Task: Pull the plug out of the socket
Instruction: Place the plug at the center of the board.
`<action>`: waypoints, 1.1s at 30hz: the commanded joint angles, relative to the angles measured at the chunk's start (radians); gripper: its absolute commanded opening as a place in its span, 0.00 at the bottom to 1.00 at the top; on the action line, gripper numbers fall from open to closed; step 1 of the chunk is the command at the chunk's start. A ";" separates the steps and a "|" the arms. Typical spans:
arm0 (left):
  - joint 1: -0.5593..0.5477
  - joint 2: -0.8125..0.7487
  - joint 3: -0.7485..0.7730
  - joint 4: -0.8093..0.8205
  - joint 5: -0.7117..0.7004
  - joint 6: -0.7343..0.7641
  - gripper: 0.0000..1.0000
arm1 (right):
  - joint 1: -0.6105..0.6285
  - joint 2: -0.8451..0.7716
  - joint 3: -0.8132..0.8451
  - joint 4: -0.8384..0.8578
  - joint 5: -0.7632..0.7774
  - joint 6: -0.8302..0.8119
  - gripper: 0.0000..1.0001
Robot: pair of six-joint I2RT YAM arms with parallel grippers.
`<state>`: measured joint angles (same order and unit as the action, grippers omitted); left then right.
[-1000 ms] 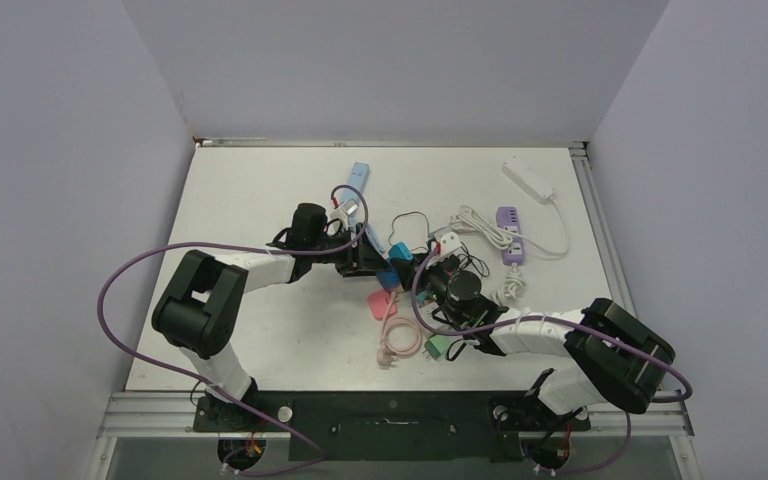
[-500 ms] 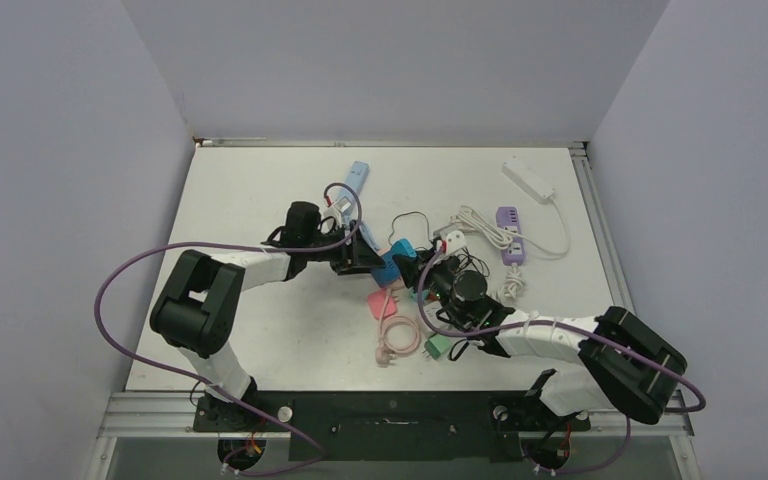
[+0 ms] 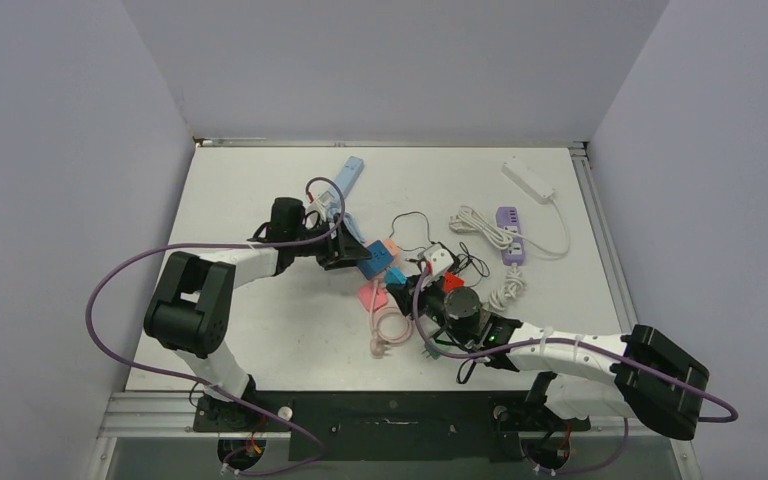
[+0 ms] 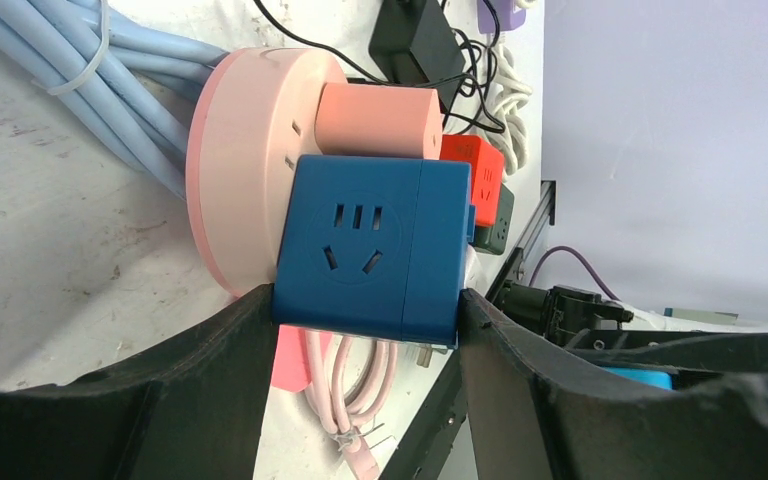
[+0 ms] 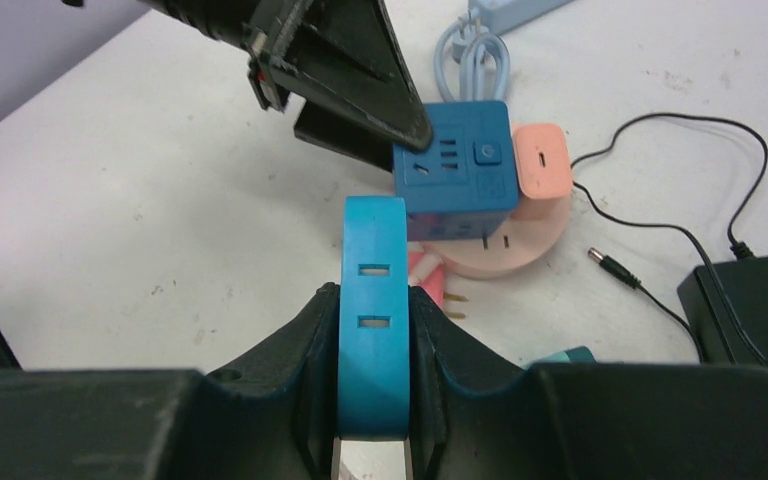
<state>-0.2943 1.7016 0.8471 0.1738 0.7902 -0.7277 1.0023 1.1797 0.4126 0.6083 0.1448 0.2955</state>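
Dark blue cube socket (image 4: 360,245) – clamped between the fingers of the left gripper (image 4: 368,300), beside a pink round power hub (image 4: 235,170) on the white table (image 3: 260,190). Light blue plug (image 5: 373,240) – pinched narrowly in the right gripper (image 5: 373,295), out of the socket and held near it, on the side towards the arm bases. Black adapter (image 5: 750,300) with cable lies to the right.

White arms (image 3: 250,263), purple cables (image 3: 90,305), black hands (image 4: 368,300)
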 commanded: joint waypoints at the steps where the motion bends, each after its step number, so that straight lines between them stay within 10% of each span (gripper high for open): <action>1: 0.025 -0.035 0.041 -0.054 -0.082 0.045 0.00 | 0.006 0.008 -0.002 -0.047 0.064 0.018 0.05; 12: 0.025 -0.029 0.075 -0.107 -0.072 0.093 0.00 | 0.069 0.170 0.094 -0.180 0.232 0.003 0.19; 23: 0.026 0.013 0.146 -0.233 -0.016 0.173 0.00 | 0.068 0.167 0.091 -0.166 0.221 -0.002 0.56; 33: 0.025 0.046 0.201 -0.318 0.063 0.250 0.00 | -0.158 0.101 0.100 -0.083 -0.073 0.006 0.78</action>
<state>-0.2836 1.7332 0.9894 -0.0986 0.8246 -0.5392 0.9691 1.3220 0.4717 0.4255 0.2359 0.2913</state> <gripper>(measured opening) 0.574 0.743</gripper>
